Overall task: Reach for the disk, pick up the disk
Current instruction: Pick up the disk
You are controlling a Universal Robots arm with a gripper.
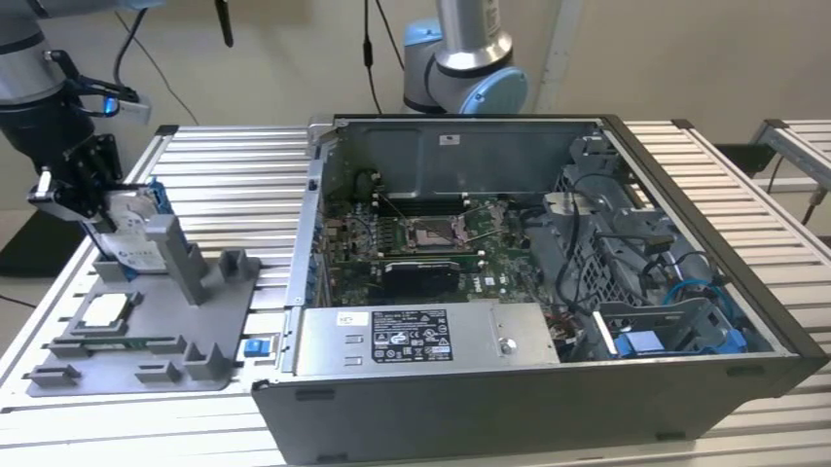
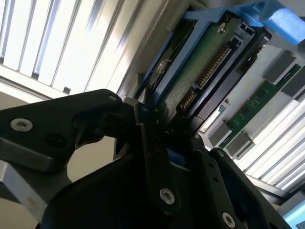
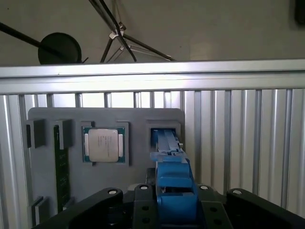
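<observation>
The pincer (image 1: 93, 222) grips the upright disk (image 1: 131, 251) snugly in its grey fixture (image 1: 208, 311), so pickup likely needs a straight lift.

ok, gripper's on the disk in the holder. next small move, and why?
Probably a short, straight lift. The gripper looks closed on the blue-framed edge of the disk, which stands upright in a slot of the grey holder. Pulling along the slot rather than sideways should keep the disk from jamming against the slot walls.
</observation>
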